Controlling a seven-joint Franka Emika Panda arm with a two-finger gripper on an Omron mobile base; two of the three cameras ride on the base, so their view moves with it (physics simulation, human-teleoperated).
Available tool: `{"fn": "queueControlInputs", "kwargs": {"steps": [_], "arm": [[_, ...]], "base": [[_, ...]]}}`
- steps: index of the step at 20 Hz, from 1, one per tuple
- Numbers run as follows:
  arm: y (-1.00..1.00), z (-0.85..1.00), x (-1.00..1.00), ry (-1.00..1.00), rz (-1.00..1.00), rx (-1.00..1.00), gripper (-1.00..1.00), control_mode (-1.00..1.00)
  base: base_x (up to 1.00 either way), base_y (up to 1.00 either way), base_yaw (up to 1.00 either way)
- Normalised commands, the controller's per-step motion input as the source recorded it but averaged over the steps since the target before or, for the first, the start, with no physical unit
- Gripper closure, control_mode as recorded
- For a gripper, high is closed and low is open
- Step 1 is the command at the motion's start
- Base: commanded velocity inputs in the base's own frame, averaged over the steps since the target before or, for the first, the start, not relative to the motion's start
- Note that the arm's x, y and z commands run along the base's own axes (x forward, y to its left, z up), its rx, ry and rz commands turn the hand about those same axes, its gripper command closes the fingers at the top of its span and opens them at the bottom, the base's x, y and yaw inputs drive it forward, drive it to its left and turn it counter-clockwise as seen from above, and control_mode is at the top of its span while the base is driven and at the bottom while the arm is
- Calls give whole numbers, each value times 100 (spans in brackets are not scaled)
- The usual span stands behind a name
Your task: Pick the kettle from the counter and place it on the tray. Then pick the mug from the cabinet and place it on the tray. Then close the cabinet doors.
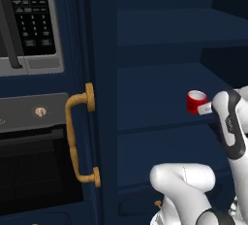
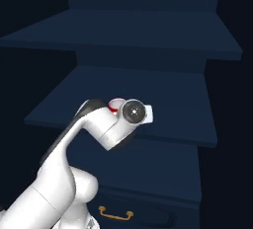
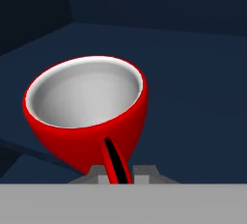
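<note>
On the middle shelf (image 2: 163, 82) of the cabinet (image 1: 160, 35), mug (image 3: 89, 107) sits at about 3 o'clock in the left base view. Gripper (image 3: 118, 172) at 6 o'clock in the hand view, jaws pinching the mug's thin handle. Mug looks rigid, light, glossy, likely slick and chippable. Handle grip is narrow; the cup may swing or twist. Rim or wall would hold steadier.

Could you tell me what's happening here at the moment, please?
The robot arm has reached into the open navy cabinet and its gripper is shut on the handle of the red mug, above a middle shelf. Whether the mug rests on that shelf or is lifted cannot be told. The cabinet door beside the black oven stands open.
</note>
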Motion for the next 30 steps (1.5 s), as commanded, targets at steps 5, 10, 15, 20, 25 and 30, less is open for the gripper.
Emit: {"fn": "queueControlInputs", "kwargs": {"steps": [5,10,15,20,25,30], "arm": [[34,27,-38,0,-2,0,100,-100],[28,26,-36,0,0,0,100,-100],[21,13,-25,0,0,0,100,-100],[0,0,0,0,0,0,100,-100],[0,0,0,0,0,0,100,100],[0,0,0,0,0,0,100,100]], "base": [[0,0,0],[0,0,0],[0,0,0],[0,0,0],[-44,-1,0],[-59,-1,0]]}}
